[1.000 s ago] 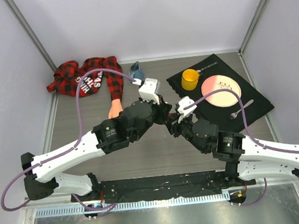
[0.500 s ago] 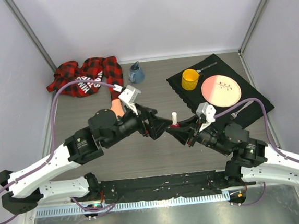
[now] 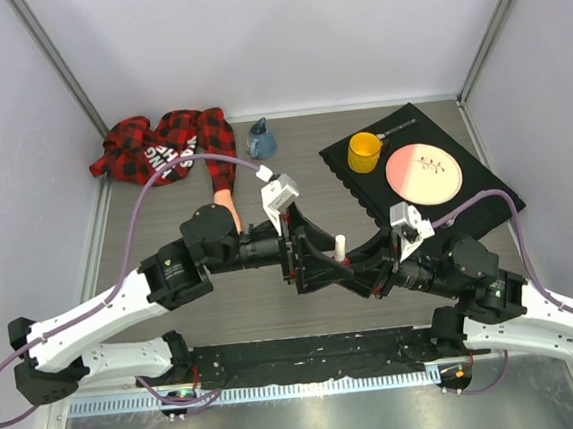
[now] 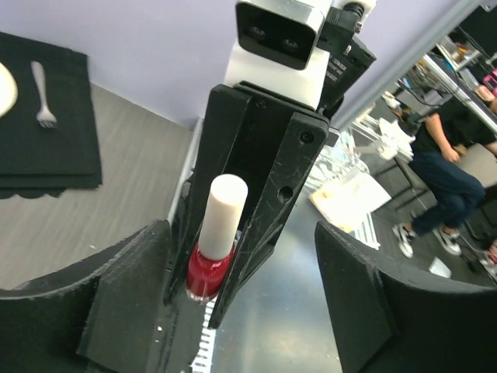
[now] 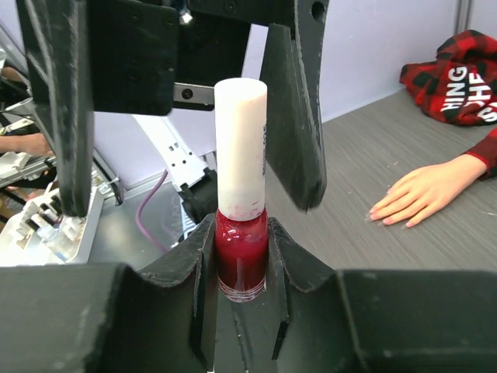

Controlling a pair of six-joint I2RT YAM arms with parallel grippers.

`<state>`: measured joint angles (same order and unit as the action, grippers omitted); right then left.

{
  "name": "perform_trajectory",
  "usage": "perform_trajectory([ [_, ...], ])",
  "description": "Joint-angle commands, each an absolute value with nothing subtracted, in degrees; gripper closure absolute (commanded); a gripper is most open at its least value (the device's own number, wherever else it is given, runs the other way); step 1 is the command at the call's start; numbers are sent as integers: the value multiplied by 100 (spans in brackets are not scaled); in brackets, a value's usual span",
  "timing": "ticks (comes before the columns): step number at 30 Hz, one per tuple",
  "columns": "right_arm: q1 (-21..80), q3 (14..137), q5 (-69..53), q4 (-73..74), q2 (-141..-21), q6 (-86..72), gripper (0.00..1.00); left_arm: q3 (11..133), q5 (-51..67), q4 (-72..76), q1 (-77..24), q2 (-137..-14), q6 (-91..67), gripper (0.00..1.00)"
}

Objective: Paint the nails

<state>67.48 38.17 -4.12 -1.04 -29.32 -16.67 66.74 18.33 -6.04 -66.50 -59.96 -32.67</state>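
A small red polish bottle (image 5: 241, 252) with a white cap (image 5: 241, 140) stands upright in my right gripper (image 5: 241, 268), which is shut on its glass body. My left gripper (image 4: 241, 303) is open, its fingers (image 5: 299, 101) standing wide on either side of the cap without touching it. In the top view the two grippers meet mid-table, left gripper (image 3: 332, 254) and right gripper (image 3: 363, 264), with the cap (image 3: 340, 247) between them. The peach mannequin hand (image 5: 423, 194) lies flat on the table, and its nails (image 5: 384, 211) are small at the fingertips. Its plaid sleeve (image 3: 165, 145) lies at the far left.
A black mat (image 3: 486, 197) at the far right holds a yellow cup (image 3: 364, 151), a pink plate (image 3: 424, 173) and a fork (image 4: 43, 93). A small blue object (image 3: 262, 138) stands by the back wall, near the sleeve.
My left gripper has opened, drawn off to the left, then come back round the cap. Both arms and the bottle have shifted toward the near edge.
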Motion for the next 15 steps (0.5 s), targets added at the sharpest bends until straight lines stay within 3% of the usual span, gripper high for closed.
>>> perform_trajectory([
  [1, 6741, 4087, -650, -387, -2953, -1802, 99, 7197, 2408, -360, -6627, -6169, -3287, 30],
  [2, 6741, 4096, -650, -404, -2979, -1802, 99, 7259, 2426, -500, -6627, -6205, -3235, 33],
  [6, 6741, 4192, -510, -290, -3181, -1697, 99, 7418, 2128, -711, -6627, -6302, -3041, 67],
  [10, 6741, 4254, 443, -132, -3348, -1512, 99, 7532, 1270, -1036, -6627, -6363, -2752, 100],
  [12, 6733, 4315, 990, -71, -3523, -1363, 99, 7593, 680, -1299, -6636, -6390, -2620, 100],
  [13, 6741, 4463, 1437, 121, -3629, -1319, 99, 7611, -228, -1388, -6653, -6433, -2593, 100],
  [15, 6750, 4666, 2930, 298, -4119, -1266, 99, 7681, -1330, -1616, -6863, -6547, -2488, 100],
])
